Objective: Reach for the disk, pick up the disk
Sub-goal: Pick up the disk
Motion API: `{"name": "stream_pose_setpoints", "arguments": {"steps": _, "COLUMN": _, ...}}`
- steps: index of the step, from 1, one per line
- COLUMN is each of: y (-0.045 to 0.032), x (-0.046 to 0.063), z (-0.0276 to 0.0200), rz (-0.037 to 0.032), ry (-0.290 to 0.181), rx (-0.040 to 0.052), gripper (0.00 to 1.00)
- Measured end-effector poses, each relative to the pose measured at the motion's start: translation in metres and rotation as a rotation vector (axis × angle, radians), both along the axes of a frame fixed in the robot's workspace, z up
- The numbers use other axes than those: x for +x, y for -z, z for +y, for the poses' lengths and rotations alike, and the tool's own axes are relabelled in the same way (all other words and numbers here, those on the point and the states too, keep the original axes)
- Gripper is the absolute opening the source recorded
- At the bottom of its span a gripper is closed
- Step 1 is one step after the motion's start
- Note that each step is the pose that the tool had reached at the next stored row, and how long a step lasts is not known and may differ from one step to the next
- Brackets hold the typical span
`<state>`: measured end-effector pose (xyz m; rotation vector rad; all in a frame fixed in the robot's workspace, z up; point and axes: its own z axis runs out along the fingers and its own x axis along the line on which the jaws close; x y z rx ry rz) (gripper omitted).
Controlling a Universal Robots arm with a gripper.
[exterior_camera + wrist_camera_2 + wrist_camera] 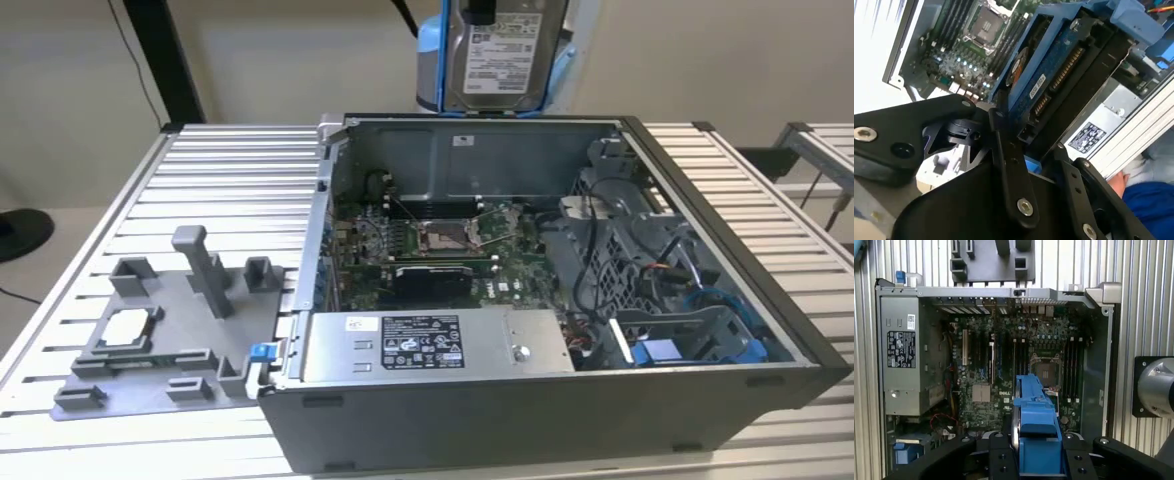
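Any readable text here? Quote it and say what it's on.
Only "DELL" on the motherboard is clear enough to quote.
The disk: the print on its white face is too small.
The power supply: the print on its black label is too small.
The edge sticker on the disk: blurred.

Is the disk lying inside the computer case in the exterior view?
No, the disk hangs in the air above the open computer case.

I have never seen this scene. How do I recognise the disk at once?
Find the open computer case on the slatted table. The disk hangs above it, held by the gripper. It alone is in the air: flat, silver, with a white label and blue side rails.
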<state>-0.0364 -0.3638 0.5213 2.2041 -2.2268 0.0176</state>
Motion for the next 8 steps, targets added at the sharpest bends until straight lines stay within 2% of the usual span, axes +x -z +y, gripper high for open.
{"name": "stream_pose_setpoints", "arguments": {"steps": 8, "y": 0.0000, "x": 0.037, "z": 0.0000, "rz": 0.0000, "ry": 0.000, "rx": 0.0001, "gripper": 0.00}}
